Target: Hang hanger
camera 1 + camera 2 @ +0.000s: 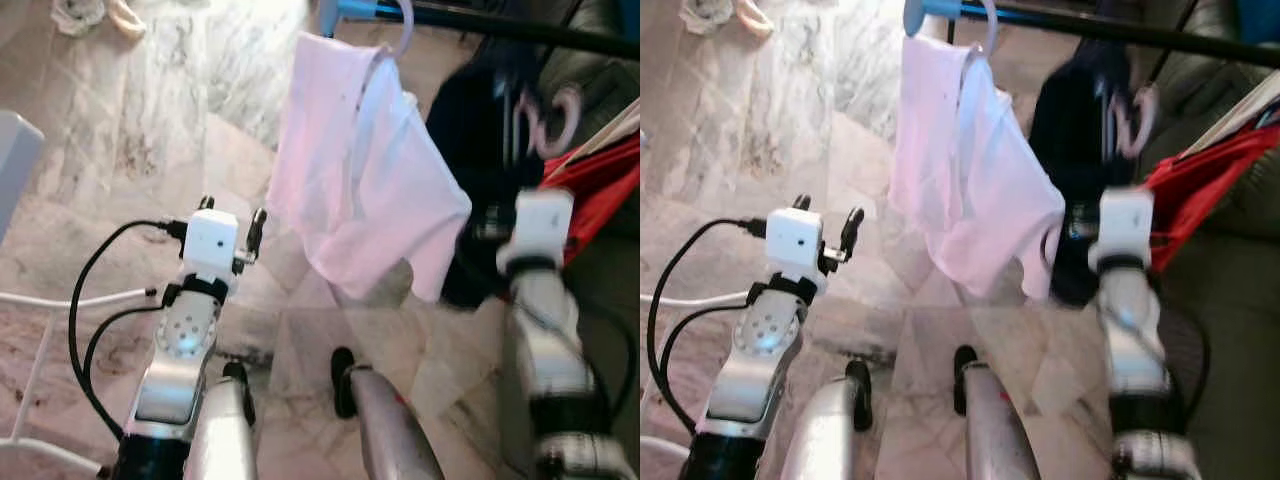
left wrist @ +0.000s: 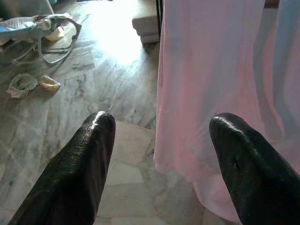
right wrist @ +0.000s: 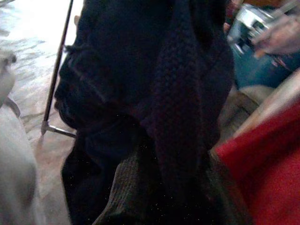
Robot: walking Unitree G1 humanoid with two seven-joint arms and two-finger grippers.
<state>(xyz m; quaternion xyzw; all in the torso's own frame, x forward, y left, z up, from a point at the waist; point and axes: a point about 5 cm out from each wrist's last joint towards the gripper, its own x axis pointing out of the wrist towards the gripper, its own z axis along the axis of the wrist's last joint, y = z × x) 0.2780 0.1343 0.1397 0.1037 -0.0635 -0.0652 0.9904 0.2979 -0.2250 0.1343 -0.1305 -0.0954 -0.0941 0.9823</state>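
- Over the marble floor (image 1: 120, 150), in the left eye view, a dark rail (image 1: 520, 28) with a blue end runs across the top, and a pale hanger (image 1: 398, 35) hooks over it, carrying a pink shirt (image 1: 350, 190).
- Further along the rail a second, pinkish hanger hook (image 1: 555, 118) shows, blurred, above a dark garment (image 1: 480, 130); red cloth (image 1: 590, 180) lies beyond it.
- The left end effector (image 1: 230, 215) is raised below and to the left of the pink shirt, near its lower hem but apart from it.
- The right arm (image 1: 540, 300) holds the dark garment on its hanger with the pinkish hook; it is blurred and its fingers are lost against the dark cloth.
- In the right eye view the same scene holds: the pink shirt hangs from the rail end, with the dark garment just beside it.
- In the left wrist view the two black fingers (image 2: 79, 164) stand wide apart, released and grasping nothing; the pink shirt hangs just ahead of them, with the floor and a few scattered items beyond.
- In the right wrist view the dark knitted garment hangs very close to the camera, with red cloth beside it and a thin metal stand leg (image 3: 58, 70) behind.
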